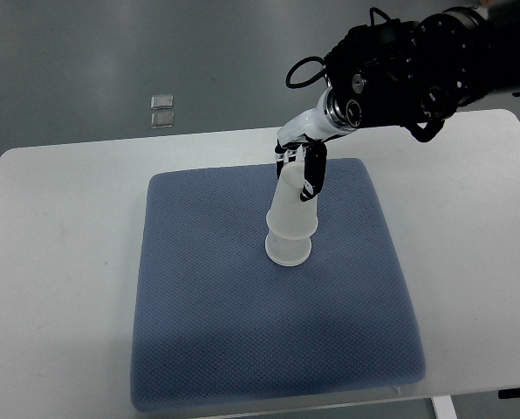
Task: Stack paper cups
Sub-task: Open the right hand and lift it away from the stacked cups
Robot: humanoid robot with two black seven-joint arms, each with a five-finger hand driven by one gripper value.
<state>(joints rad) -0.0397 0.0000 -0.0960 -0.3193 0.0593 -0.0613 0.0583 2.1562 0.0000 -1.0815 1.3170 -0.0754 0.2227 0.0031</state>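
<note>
White paper cups (290, 223), upside down and nested into one short stack, sit a bit above centre on the blue textured mat (242, 332), which covers the middle of the white table (59, 183). Right hand (302, 166) comes in from the top-right, fingers (313, 175) closed around the base end of the upper cup, which leans slightly toward the hand; black forearm and cabling sit above it. Two small clear squares (162, 109) lie on the grey floor beyond the table's far edge.
</note>
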